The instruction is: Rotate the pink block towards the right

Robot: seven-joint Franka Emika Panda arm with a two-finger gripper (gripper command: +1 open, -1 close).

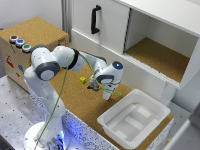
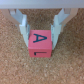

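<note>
Wrist view: pink block w/ dark letters is sitting on the cork worktop right btwn the two fingers of the hand, which are standing apart, one close on each side of the block; can't tell if they're touching it. Exterior view: hand is hanging low over the worktop just beside a yellow block, pink block hidden there. White bin is lying near the worktop's edge w/ nothing showing inside.
</note>
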